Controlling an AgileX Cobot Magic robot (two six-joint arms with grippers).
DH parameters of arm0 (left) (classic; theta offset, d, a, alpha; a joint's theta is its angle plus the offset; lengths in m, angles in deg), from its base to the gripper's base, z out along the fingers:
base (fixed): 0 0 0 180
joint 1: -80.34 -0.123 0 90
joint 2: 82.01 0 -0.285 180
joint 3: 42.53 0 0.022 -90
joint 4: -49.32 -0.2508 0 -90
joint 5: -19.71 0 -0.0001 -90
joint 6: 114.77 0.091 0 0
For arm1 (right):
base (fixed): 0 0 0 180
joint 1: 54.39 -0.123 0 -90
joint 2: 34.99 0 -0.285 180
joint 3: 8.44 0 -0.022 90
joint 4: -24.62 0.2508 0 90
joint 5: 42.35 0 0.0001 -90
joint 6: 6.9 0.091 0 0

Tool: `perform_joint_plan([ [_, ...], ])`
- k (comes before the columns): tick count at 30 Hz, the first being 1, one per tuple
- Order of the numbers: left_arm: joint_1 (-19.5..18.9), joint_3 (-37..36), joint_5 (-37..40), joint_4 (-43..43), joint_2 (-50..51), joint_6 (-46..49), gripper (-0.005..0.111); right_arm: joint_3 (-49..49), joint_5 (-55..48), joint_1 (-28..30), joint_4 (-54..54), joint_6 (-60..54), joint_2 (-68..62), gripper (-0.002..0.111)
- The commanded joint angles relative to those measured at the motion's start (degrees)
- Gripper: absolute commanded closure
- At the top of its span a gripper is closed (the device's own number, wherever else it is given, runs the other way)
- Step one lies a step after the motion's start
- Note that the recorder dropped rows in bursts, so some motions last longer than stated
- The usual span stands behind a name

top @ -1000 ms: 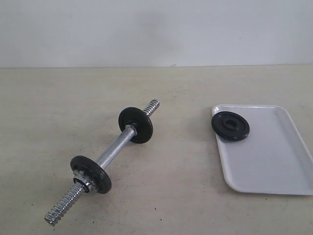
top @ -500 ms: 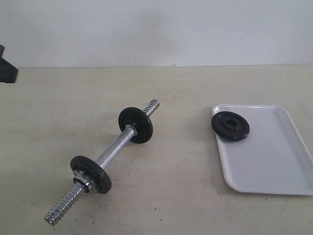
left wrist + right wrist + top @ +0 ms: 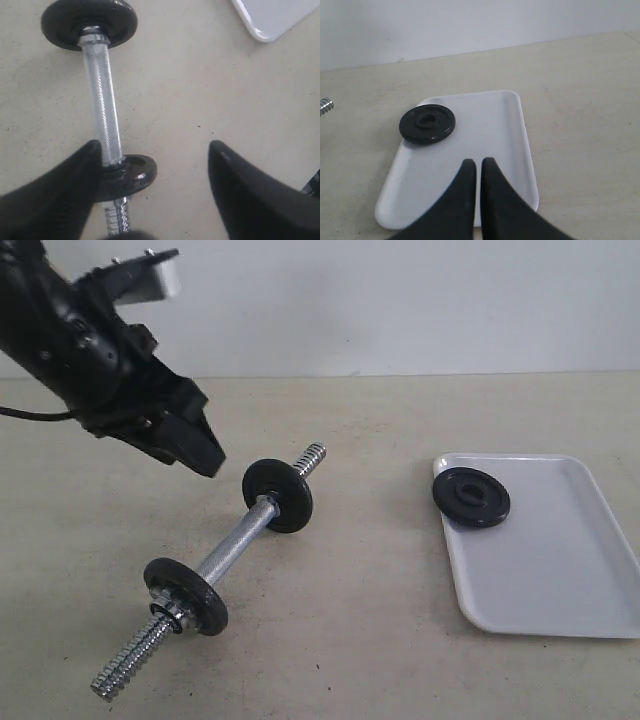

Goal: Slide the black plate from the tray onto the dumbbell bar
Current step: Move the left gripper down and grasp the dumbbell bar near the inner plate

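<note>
The black plate (image 3: 471, 497) (image 3: 427, 124) lies flat at the far-left corner of the white tray (image 3: 545, 560) (image 3: 495, 130). The chrome dumbbell bar (image 3: 235, 545) (image 3: 102, 110) lies slantwise on the table and carries two other black discs, one far (image 3: 278, 495) (image 3: 127, 175) and one near (image 3: 185, 595) (image 3: 90, 22) with a collar nut. My left gripper (image 3: 205, 455) (image 3: 154, 146) hangs open above the near disc, one finger beside it. My right gripper (image 3: 479, 162) is shut and empty in front of the tray, short of the plate; the exterior view does not show it.
The beige table (image 3: 360, 620) runs back to a white wall. Both threaded bar ends (image 3: 312, 458) (image 3: 120, 670) stick out bare past the discs. A tray corner (image 3: 270, 20) shows in the left wrist view.
The left arm has swung in from the left edge and now hangs over the near part of the bar. Bar, discs, plate and tray have not moved.
</note>
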Motion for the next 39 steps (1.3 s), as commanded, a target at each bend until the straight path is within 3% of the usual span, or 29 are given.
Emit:
perform_joint_plan([
  [1,3.37,1.49,-3.22,-1.05,5.49,0.51,0.031,-0.05,0.02,0.07,-0.08,0.05,0.13,0.109],
  [11,4.84,1.69,-11.06,-7.45,14.11,-1.70,0.029,-0.05,0.02,0.07,-0.08,0.05,0.13,0.109],
  [32,4.84,1.58,-21.64,-7.34,25.61,-1.67,0.030,-0.05,0.02,0.07,-0.08,0.05,0.13,0.109],
  [36,4.84,1.58,-23.25,-6.20,25.99,-1.67,0.041,-0.05,0.02,0.07,-0.08,0.05,0.13,0.109],
  [39,4.84,1.58,-23.40,-5.93,26.64,-1.67,0.058,-0.05,0.02,0.07,-0.08,0.05,0.13,0.109],
])
